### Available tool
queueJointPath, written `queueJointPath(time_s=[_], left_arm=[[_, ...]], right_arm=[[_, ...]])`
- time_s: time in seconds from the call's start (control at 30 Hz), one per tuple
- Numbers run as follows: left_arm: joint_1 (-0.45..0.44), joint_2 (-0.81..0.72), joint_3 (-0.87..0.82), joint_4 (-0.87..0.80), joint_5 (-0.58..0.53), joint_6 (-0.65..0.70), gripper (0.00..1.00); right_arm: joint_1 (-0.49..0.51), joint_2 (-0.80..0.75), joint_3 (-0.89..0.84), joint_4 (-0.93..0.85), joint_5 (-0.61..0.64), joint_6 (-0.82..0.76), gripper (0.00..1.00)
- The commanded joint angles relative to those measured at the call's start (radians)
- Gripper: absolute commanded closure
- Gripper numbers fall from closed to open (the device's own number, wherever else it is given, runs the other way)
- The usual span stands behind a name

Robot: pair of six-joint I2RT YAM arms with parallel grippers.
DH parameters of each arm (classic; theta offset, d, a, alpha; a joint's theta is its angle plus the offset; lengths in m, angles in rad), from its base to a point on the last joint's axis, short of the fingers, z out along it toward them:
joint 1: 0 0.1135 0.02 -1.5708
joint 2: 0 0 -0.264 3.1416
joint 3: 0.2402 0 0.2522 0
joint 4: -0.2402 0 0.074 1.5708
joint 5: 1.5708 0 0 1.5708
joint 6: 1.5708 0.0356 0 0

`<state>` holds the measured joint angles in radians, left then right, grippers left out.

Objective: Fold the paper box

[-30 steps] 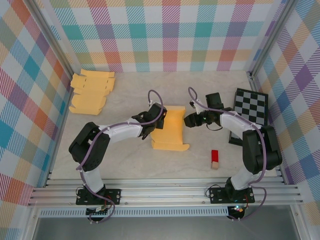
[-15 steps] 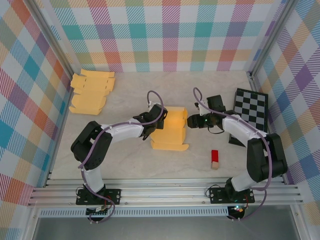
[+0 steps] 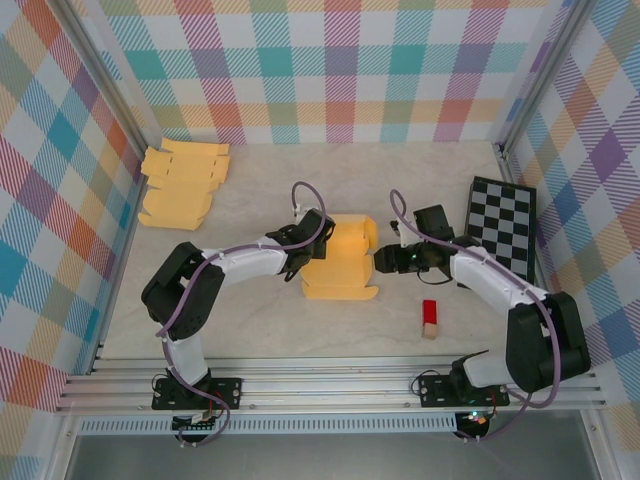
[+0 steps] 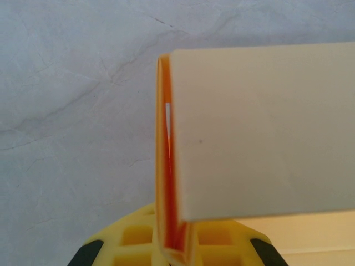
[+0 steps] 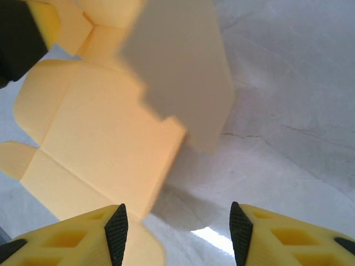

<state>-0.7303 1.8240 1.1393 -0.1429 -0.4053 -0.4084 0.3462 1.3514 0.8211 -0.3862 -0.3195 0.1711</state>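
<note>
The yellow paper box point(image 3: 340, 262) lies partly folded in the middle of the table. My left gripper point(image 3: 303, 258) is shut on the box's doubled left wall, whose orange-lined edge point(image 4: 169, 183) runs down between the yellow fingers point(image 4: 127, 244). One pale panel point(image 4: 260, 133) stands upright beside that wall. My right gripper point(image 3: 381, 260) hangs open just off the box's right side, touching nothing. In the right wrist view its black pads point(image 5: 117, 233) frame bare table, with the box point(image 5: 100, 144) ahead on the left and a raised flap point(image 5: 183, 72) above.
A stack of flat yellow box blanks point(image 3: 183, 185) lies at the back left. A black-and-white checkerboard point(image 3: 503, 225) sits at the right wall. A small red block point(image 3: 429, 318) rests near the front right. The left gripper's body point(image 5: 19, 30) shows at the box's left side.
My right gripper has slid toward the near side along the box's right edge and its arm has swung outward. The left gripper keeps its hold in place.
</note>
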Motion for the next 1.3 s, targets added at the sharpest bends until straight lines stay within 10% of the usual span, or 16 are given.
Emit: queueJointPath(time_s=[0.0, 0.53, 0.73, 1.27], left_arm=[[0.01, -0.042, 0.039, -0.047, -0.041, -0.046, 1.0], [0.046, -0.207, -0.038, 0.056, 0.068, -0.164, 1.0], [0.049, -0.271, -0.085, 0.129, 0.106, -0.173, 1.0], [0.07, -0.348, -0.229, 0.385, 0.238, -0.239, 1.0]], right_arm=[[0.037, -0.073, 0.01, -0.031, 0.046, 0.122, 0.5], [0.037, 0.005, 0.096, 0.041, -0.112, 0.302, 0.47], [0.013, -0.037, 0.02, 0.217, -0.207, 0.4, 0.79], [-0.032, -0.251, -0.276, 0.936, -0.36, 0.732, 0.96]])
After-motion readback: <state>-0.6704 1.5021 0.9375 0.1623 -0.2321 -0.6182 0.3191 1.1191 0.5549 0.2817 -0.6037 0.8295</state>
